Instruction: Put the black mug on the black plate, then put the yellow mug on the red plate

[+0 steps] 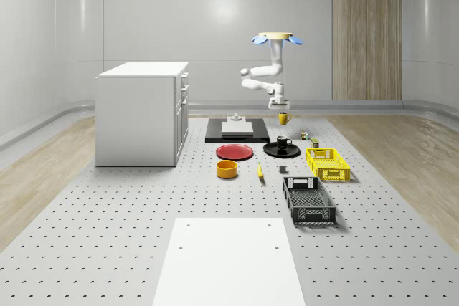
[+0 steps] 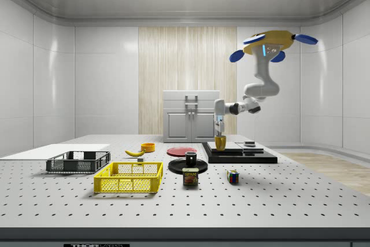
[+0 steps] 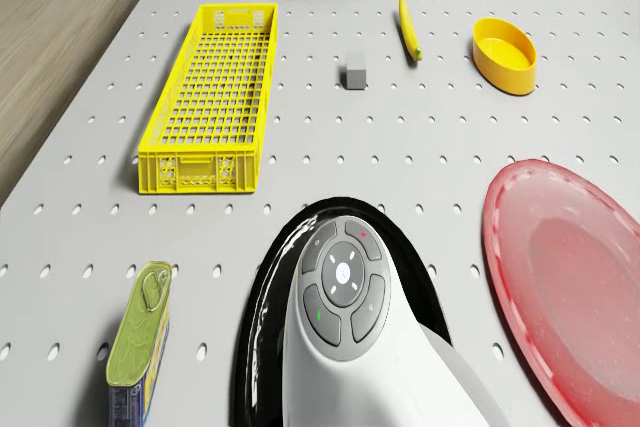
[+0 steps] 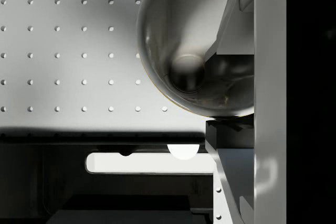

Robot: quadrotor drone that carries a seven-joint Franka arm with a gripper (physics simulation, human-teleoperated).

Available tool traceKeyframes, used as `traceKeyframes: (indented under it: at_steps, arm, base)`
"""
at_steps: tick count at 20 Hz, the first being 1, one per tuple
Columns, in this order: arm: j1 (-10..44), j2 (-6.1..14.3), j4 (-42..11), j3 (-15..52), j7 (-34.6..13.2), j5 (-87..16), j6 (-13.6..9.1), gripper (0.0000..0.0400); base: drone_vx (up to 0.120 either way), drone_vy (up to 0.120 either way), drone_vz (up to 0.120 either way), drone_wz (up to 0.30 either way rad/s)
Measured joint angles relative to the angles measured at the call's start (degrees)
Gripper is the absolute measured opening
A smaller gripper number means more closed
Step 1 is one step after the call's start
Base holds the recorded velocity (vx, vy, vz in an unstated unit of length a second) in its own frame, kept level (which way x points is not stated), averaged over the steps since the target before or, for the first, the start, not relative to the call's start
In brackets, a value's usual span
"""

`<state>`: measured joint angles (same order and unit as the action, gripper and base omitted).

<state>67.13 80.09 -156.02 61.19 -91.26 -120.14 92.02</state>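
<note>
Worktop (image 1: 107, 249): big perforated slab, white cabinet (image 1: 142, 112) on the whole-scene view's left. My drone body (image 1: 276, 38) hovers high over the far end of the worktop, above the black platform (image 1: 237, 131); arm hangs down from it.

Yellow crate (image 1: 328, 163) and dark crate (image 1: 308, 201) sit on the whole-scene view's right, dark one nearer the camera.

Red plate (image 1: 234, 152) lies bare, just beside the black plate (image 1: 281, 150); they look slightly apart. Black mug (image 1: 283, 142) is already standing upright on the black plate.

My hand (image 1: 277, 103) is clamped on the yellow mug (image 1: 284, 117), gripping its rim, one finger (image 4: 231, 19) inside the cup in the wrist view. Mug is upright, in the air, off the worktop, beyond the black plate near the platform's edge.

Small stuff: yellow bowl (image 1: 226, 169), banana (image 1: 259, 171) beside it, tin can (image 2: 190, 176), small cube (image 2: 232, 177).
</note>
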Motion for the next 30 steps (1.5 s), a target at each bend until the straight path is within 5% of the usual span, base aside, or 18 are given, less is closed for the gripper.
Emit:
traceKeyframes:
  at_steps: [30]
  arm:
    - [0.25, 0.42, 0.04, 0.07, -0.19, 0.22, 0.39, 0.011]
  base:
    - [0.12, -0.12, 0.0, 0.0]
